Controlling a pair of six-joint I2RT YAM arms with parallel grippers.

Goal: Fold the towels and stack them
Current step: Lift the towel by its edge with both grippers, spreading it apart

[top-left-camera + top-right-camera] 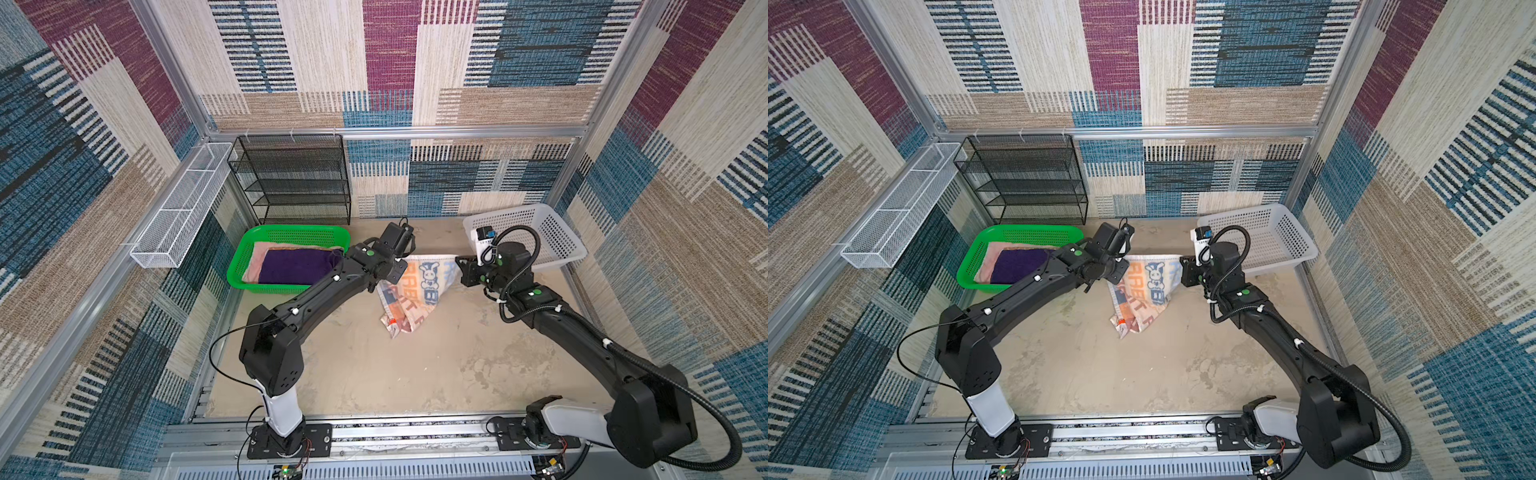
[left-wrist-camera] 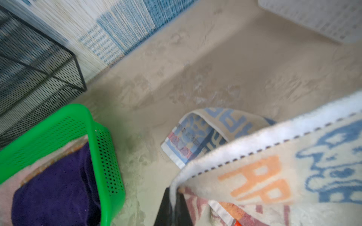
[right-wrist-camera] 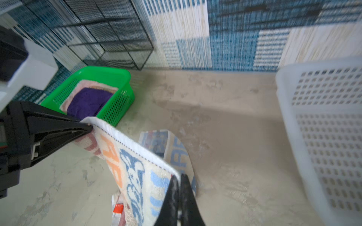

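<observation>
Holding up the lettered towel [image 3: 133, 168] | left gripper [image 3: 89, 127] and right gripper [image 3: 180, 177] each pinch shut on a top corner | top edge runs straight between them | bottom end rests on the table [image 3: 235, 137]

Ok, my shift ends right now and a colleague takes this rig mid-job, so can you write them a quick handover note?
Left end effector: shut on one upper corner of the lettered towel.
Right end effector: shut on the other upper corner; the edge hangs taut between them, the lower end resting on the table.
Done: purple towel lies folded on the pink towel in the green basket; a thin orange strip between them may be a third towel.
To do: fold the lettered towel and add it to that stack.
</observation>
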